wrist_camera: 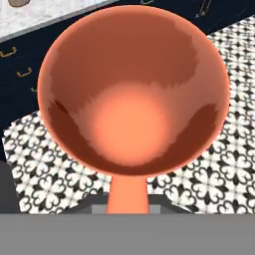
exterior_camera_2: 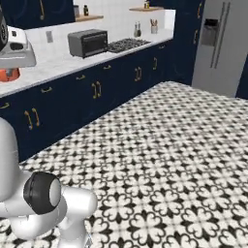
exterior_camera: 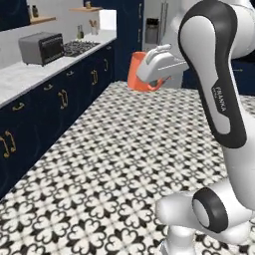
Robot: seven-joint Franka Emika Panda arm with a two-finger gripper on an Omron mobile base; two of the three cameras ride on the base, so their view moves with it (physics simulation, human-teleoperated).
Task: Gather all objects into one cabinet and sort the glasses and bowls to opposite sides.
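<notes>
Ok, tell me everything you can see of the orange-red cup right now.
The orange-red cup is a smooth, glossy, handleless tumbler flaring towards its rim. It hangs in the air above the patterned floor, clamped in the pincer, far from any counter. The hand view looks straight into its open mouth: it is empty, with a paler round bottom.

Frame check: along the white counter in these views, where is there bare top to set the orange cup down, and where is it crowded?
Bare marble runs on the counter from the toaster oven toward the robot. Past the oven the stovetop takes the top; the far corner holds a utensil holder and bottles. The end effector holds the cup above the floor.
</notes>
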